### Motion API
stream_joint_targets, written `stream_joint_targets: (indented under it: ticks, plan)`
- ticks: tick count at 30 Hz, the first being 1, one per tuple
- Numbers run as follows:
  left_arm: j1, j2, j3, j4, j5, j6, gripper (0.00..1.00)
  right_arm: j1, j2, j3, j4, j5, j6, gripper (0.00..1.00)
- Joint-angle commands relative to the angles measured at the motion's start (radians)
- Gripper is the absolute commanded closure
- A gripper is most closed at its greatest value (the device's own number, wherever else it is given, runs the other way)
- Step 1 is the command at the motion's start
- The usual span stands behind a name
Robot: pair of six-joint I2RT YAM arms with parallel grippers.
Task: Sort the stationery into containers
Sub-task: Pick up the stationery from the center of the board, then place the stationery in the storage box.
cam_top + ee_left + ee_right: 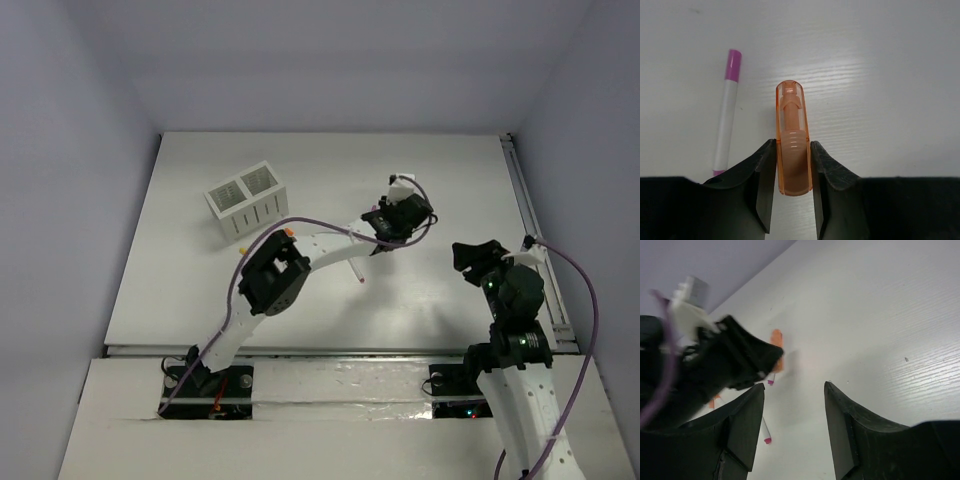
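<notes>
My left gripper (384, 217) (793, 146) is shut on the orange capsule (793, 131), gripping its near half just above the table right of centre. A white pen with a magenta cap (727, 116) lies just left of it. The capsule (777, 340) and the left gripper (725, 360) also show in the right wrist view. Another magenta-tipped pen (357, 270) (765, 432) lies beside the left forearm. An orange-capped pen (288, 232) pokes out from under that arm. The white slatted box (247, 200) stands at the back left. My right gripper (472, 257) (794, 387) is open and empty. The mint green piece is out of view.
The left forearm (320, 250) stretches diagonally across the table's middle and covers part of the pens. A metal rail (530, 210) runs along the table's right edge. Grey walls enclose the table at the back and on both sides.
</notes>
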Motion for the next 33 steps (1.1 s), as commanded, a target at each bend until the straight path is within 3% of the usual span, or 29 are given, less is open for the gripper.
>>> stream_joint_targets:
  ticks: [1, 6, 8, 9, 11, 13, 16, 20, 33]
  plan:
    - [0.031, -0.299, -0.046, 0.064, -0.047, 0.034, 1.00, 0.005, 0.019, -0.007, 0.067, -0.024, -0.024, 0.43]
    - [0.173, -0.594, -0.299, 0.141, -0.062, 0.047, 1.00, 0.005, 0.090, -0.009, 0.113, -0.126, -0.035, 0.44]
    - [0.235, -0.734, -0.420, 0.148, -0.066, 0.053, 1.00, 0.005, 0.111, -0.007, 0.123, -0.159, -0.036, 0.49]
    - [0.301, -0.772, -0.460, 0.147, -0.070, 0.053, 1.00, 0.005, 0.121, -0.007, 0.128, -0.169, -0.035, 0.53]
    - [0.379, -0.887, -0.568, 0.145, -0.050, 0.054, 1.00, 0.005, 0.150, -0.005, 0.149, -0.217, -0.036, 0.78]
    - [0.497, -0.973, -0.658, 0.141, 0.002, 0.054, 1.00, 0.005, 0.189, -0.005, 0.163, -0.270, -0.038, 0.96]
    - [0.635, -1.028, -0.745, 0.142, 0.060, 0.057, 1.00, 0.005, 0.229, 0.001, 0.182, -0.306, -0.044, 0.96]
    - [0.729, -1.036, -0.784, 0.142, 0.089, 0.071, 1.00, 0.005, 0.248, 0.004, 0.183, -0.312, -0.050, 0.92]
    - [0.789, -0.837, -0.724, 0.090, 0.028, 0.099, 1.00, 0.015, 0.268, 0.001, 0.208, -0.373, -0.047, 0.90]
